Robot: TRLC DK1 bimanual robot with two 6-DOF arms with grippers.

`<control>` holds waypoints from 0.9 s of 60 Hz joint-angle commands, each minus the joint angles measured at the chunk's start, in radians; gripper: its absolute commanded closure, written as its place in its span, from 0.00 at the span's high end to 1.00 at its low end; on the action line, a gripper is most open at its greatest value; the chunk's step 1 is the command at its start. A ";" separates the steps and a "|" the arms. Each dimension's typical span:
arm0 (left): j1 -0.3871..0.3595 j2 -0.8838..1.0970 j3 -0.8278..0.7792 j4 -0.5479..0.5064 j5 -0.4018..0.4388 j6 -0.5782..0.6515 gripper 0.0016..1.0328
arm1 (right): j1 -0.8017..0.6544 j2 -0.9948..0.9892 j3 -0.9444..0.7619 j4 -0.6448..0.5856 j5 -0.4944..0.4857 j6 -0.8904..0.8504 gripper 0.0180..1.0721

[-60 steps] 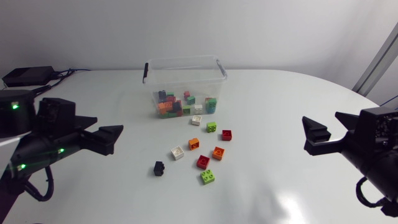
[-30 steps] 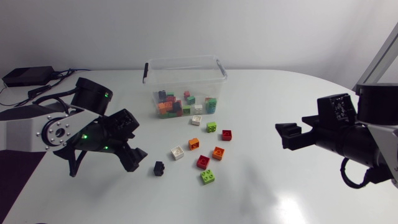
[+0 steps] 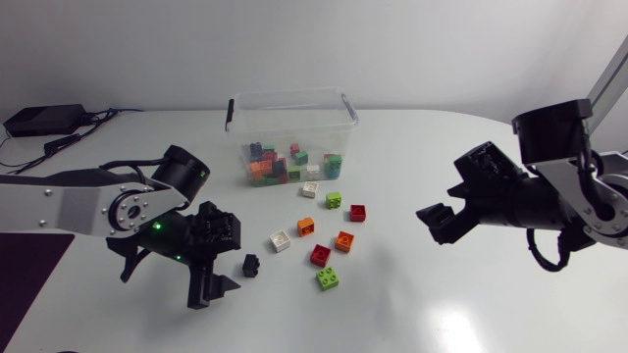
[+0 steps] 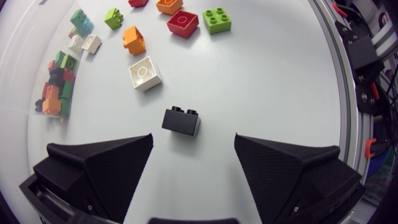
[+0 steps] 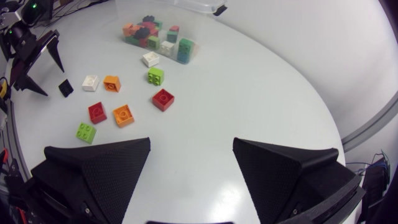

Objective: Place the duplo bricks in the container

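Left gripper [image 4: 193,142]: jaws wide, black brick [image 4: 181,120] just ahead of the fingers. Right gripper [image 5: 191,149]: jaws wide, holding nothing.

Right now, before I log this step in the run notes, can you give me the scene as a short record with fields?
container: clear tub, open top, already holds mixed bricks
loose bricks: nine on the table in front of the container: two white, two green, two red, two orange, one black
black brick: apart from the others, just ahead of the left gripper, untouched
left gripper: open, empty, aimed at the black brick
right gripper: open, empty, well to the side of the loose bricks
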 commanded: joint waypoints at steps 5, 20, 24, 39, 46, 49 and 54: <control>-0.012 0.083 0.071 -0.010 0.024 0.088 0.88 | 0.005 0.098 0.041 -0.005 -0.082 -0.049 0.91; -0.012 0.172 0.113 -0.010 0.048 0.169 0.82 | 0.019 0.204 0.093 -0.005 -0.119 -0.072 0.91; -0.006 0.196 0.126 -0.011 0.058 0.189 0.74 | 0.029 0.249 0.112 0.001 -0.117 -0.074 0.91; 0.008 0.280 0.170 -0.031 0.076 0.212 0.48 | 0.060 0.361 0.145 0.035 -0.116 -0.098 0.90; 0.016 0.297 0.201 -0.085 0.076 0.218 0.45 | 0.072 0.402 0.176 0.047 -0.116 -0.098 0.87; 0.016 0.302 0.221 -0.128 0.076 0.218 0.43 | 0.077 0.431 0.205 0.049 -0.111 -0.086 0.86; 0.023 0.302 0.245 -0.183 0.076 0.214 0.40 | 0.084 0.479 0.265 0.046 -0.096 -0.023 0.86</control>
